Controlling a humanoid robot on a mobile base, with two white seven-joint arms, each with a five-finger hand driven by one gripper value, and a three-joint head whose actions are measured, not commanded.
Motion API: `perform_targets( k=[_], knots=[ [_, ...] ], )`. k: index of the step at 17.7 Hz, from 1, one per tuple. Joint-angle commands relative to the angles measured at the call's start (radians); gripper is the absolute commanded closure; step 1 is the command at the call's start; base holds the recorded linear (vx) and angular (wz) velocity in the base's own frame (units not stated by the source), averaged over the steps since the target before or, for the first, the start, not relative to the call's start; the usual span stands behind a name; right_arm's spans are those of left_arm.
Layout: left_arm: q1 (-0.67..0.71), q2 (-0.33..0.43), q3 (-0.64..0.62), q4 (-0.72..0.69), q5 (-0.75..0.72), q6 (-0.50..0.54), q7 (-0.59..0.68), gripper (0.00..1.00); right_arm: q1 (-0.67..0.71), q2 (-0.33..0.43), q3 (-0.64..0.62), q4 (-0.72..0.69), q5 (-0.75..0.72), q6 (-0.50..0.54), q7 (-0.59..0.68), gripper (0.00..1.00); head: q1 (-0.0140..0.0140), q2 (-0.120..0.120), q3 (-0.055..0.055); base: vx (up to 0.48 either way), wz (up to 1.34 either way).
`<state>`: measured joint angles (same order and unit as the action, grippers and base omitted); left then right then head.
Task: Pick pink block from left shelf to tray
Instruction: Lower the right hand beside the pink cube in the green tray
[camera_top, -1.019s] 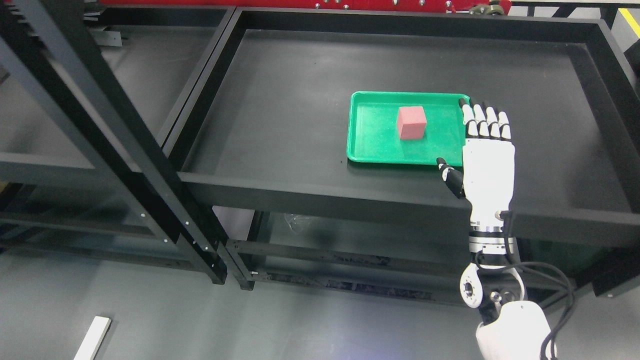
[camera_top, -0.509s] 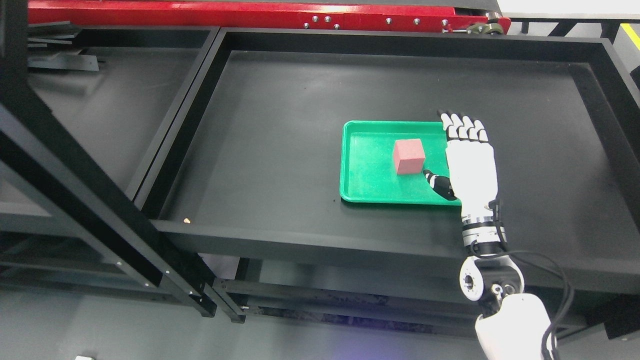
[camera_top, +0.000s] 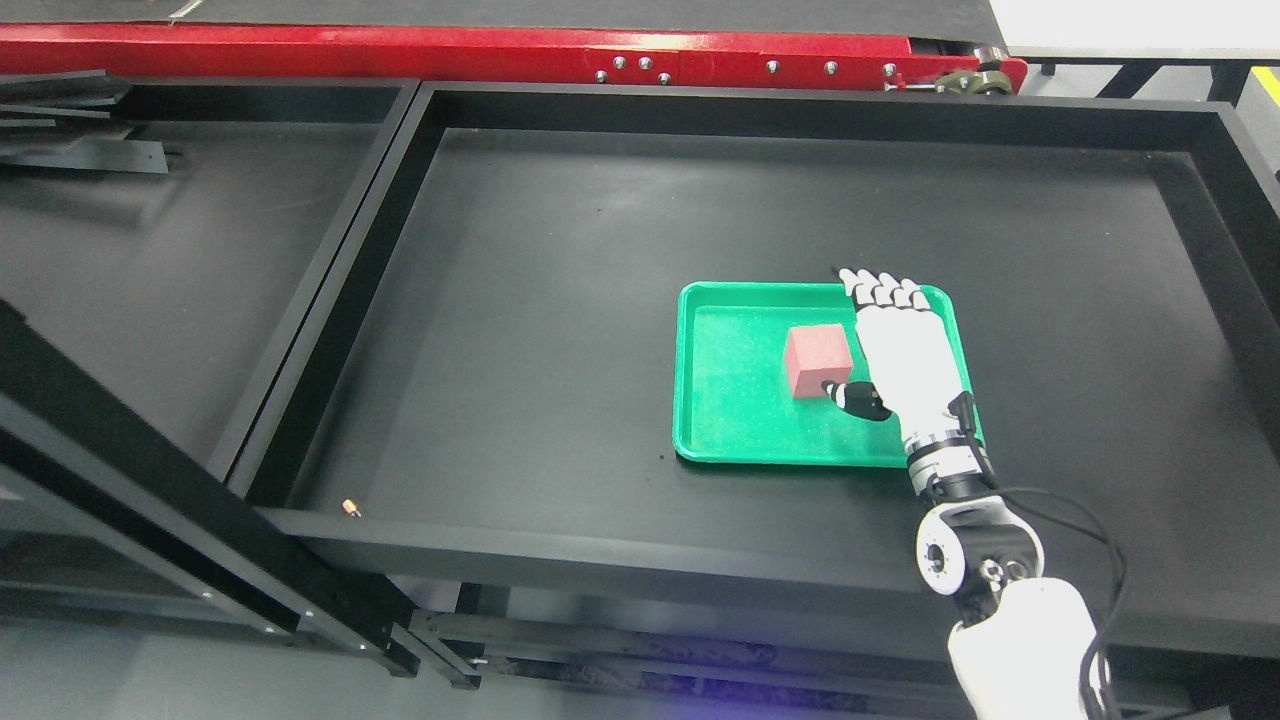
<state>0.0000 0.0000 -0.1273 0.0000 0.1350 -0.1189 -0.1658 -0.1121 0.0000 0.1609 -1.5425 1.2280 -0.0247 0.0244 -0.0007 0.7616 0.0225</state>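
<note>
A pink block (camera_top: 817, 361) sits inside a green tray (camera_top: 730, 400) on the black shelf. My right hand (camera_top: 900, 345) reaches over the tray's right half, just to the right of the block. Its fingers (camera_top: 880, 290) are stretched out flat and the black-tipped thumb (camera_top: 852, 397) points at the block's lower right corner, close to it or just touching. The hand holds nothing. The left arm does not show.
The shelf is a wide black tray-like deck with a raised rim (camera_top: 600, 550). A second black shelf bay (camera_top: 180, 240) lies to the left, and a red beam (camera_top: 500, 50) runs along the back. A small tan speck (camera_top: 350, 507) lies at the front left corner.
The camera has tilted, shifting the whole scene down. My right hand has advanced from beside the tray's right edge to over the tray, close to the block. The block stays in place.
</note>
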Motion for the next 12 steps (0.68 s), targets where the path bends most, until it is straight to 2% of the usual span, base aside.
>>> perform_targets(
  k=[1,7,12],
  knots=[
    [0.020,0.017,0.000,-0.017,0.000,0.001,0.000,0.00,-0.012,-0.017,0.012,0.064,-0.001,-0.023,0.057,0.02,0.0000,0.000,0.000,0.118,-0.02],
    [0.020,0.017,0.000,-0.017,0.000,0.001,0.000,0.00,-0.020,-0.017,0.016,0.099,-0.001,-0.024,0.132,0.02,0.0000,0.000,0.000,0.097,-0.04],
    [0.020,0.017,0.000,-0.017,0.000,0.001,0.000,0.00,-0.029,-0.017,0.026,0.120,-0.001,-0.027,0.137,0.02,0.0000,0.000,0.000,0.058,-0.05]
  ],
)
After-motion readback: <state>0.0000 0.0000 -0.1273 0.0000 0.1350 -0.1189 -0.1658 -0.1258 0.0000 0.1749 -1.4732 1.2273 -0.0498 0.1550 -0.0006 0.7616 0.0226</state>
